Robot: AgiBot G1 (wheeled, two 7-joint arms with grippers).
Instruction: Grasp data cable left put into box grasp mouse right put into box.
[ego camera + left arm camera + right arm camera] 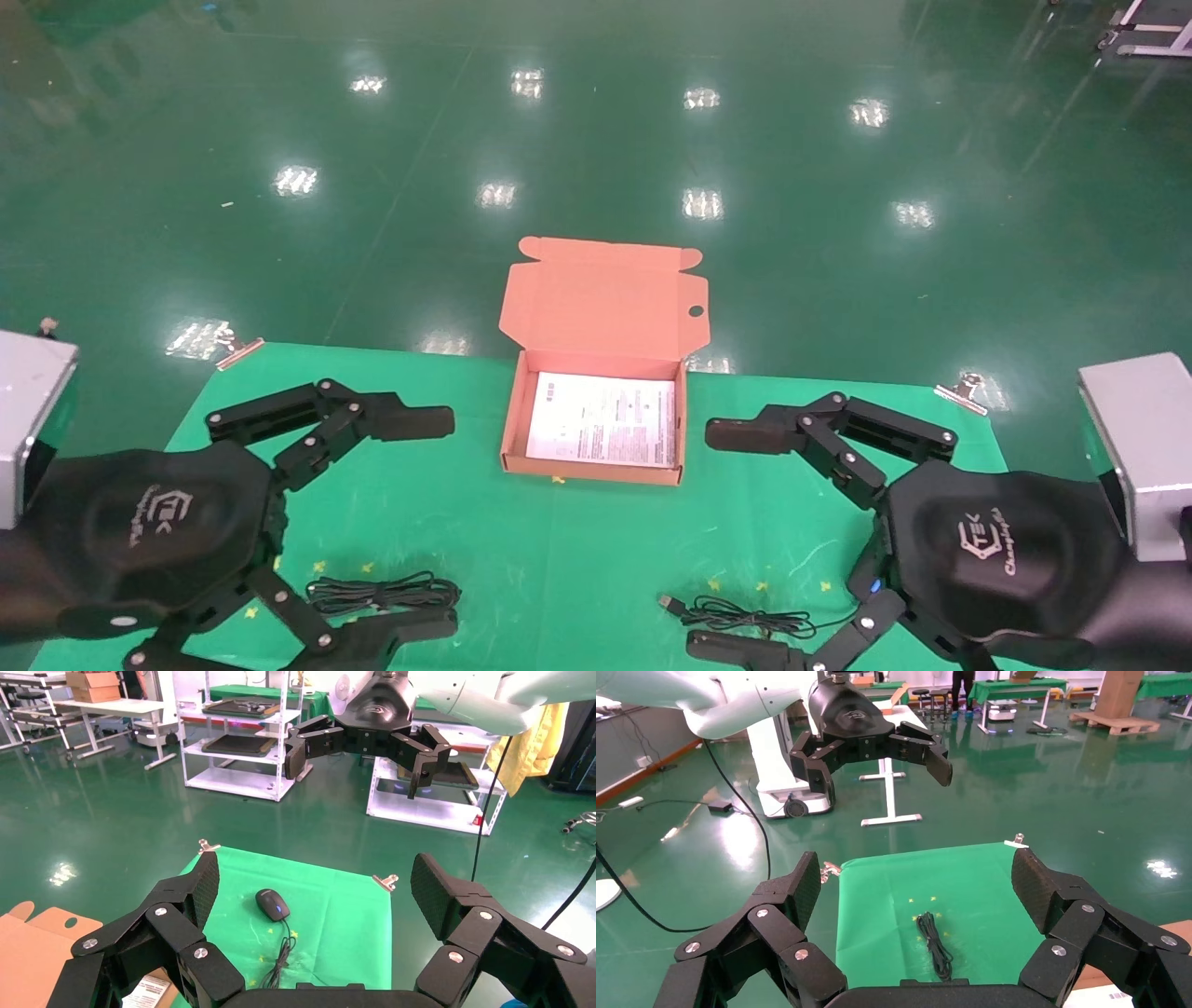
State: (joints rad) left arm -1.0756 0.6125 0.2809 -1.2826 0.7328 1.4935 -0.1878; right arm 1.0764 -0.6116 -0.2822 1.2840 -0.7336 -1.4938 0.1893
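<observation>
The salmon-orange box [514, 424] stands open at the table's middle, lid raised, with a white printed sheet inside; its lid also shows in the left wrist view [31, 948]. The data cable [382, 594], a black looped bundle, lies at the front left, between my left gripper's fingers and below them; it also shows in the right wrist view [935, 946]. My left gripper [430, 528] is open and empty above it. The mouse [272, 904] lies on the cloth to the right; in the head view only its cord, USB plug [740, 617] and front end show. My right gripper [722, 542] is open and empty above the cord.
A green cloth [577, 550] covers the table, held by metal clips [240, 349] at the far corners. Green shiny floor lies beyond the far edge. Shelving racks [239, 734] stand far off in the left wrist view.
</observation>
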